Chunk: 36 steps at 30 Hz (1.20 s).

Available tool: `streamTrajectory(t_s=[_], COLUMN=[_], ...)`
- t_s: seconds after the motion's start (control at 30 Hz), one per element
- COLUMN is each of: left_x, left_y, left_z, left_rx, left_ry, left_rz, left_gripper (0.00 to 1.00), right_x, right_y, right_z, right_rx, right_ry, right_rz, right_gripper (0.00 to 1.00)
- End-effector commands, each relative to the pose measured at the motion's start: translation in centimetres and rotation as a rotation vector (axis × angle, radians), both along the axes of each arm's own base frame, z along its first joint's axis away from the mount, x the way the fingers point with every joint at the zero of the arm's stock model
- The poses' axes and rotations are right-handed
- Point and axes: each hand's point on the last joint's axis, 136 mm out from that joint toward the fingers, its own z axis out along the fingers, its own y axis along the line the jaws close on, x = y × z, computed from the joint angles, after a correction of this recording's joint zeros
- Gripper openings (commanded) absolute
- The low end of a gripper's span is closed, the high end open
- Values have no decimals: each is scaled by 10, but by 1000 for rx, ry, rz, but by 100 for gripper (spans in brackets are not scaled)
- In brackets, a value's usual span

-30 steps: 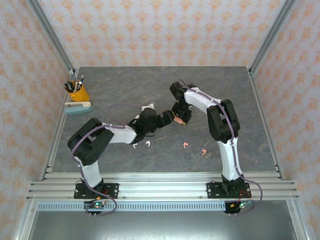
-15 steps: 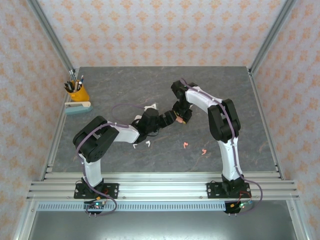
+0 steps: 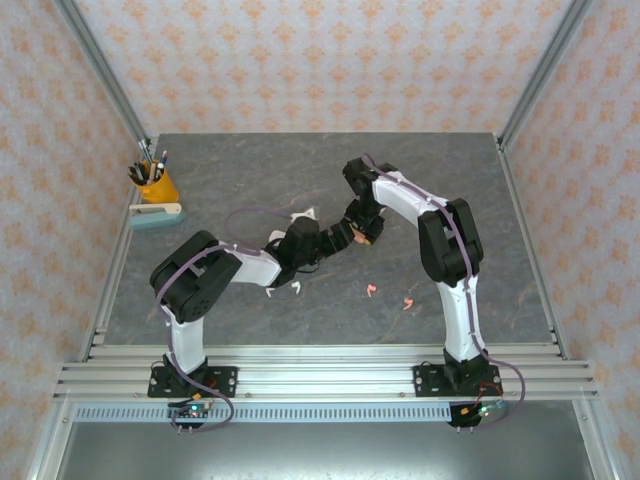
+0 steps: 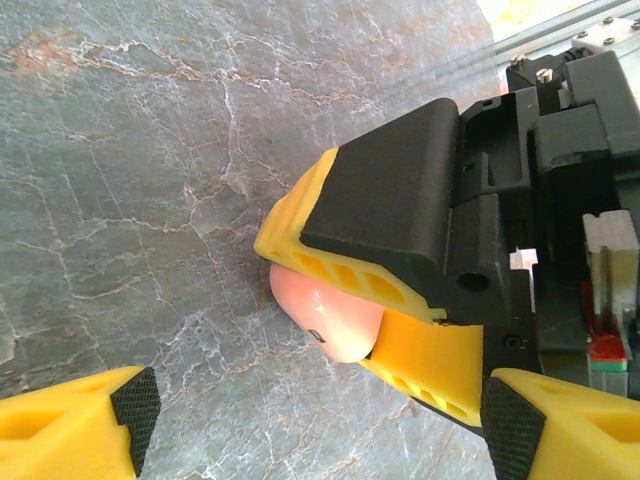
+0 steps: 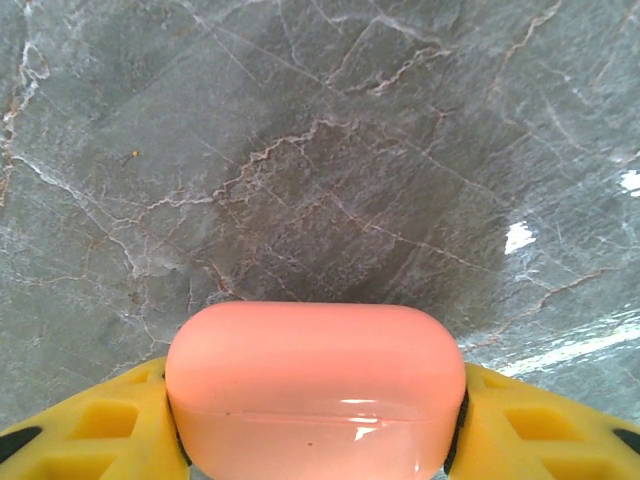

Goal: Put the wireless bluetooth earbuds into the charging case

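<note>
My right gripper is shut on the salmon-pink charging case, lid closed, and holds it above the table. From above, the right gripper and the case sit at the table's middle. My left gripper faces it from the left, its jaws open and wide apart. In the left wrist view the case pokes out between the right gripper's yellow fingers, beyond my left gripper. Two pink earbuds lie nearer the front. A white earbud lies beside the left arm.
A white case lies behind the left wrist, partly hidden by it. At the far left stand a yellow pen cup and a pale blue stapler-like block. Metal frame rails border the grey marble table.
The left gripper has crept closer to the pink case and its jaws have narrowed a little. The right gripper has shifted slightly away from the near edge, still holding the case.
</note>
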Motion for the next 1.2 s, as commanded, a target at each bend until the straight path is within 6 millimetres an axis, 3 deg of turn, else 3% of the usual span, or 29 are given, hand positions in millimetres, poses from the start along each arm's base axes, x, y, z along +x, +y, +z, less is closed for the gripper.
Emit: streamTrajectory(t_s=[0.0, 0.4, 1.17], left_x=[9, 13, 31], left_y=[-13, -24, -41], left_z=[6, -3, -8], left_rx=[-26, -63, -143], left_ry=[-32, -26, -22], left_rz=[-8, -12, 24], left_gripper=[83, 70, 64], right_x=[7, 9, 12], right_y=[1, 6, 15], right_z=[28, 29, 33], right_rx=[28, 57, 118], right_ry=[-47, -47, -45], right_rz=[-24, -41, -75], right_gripper=[53, 53, 53])
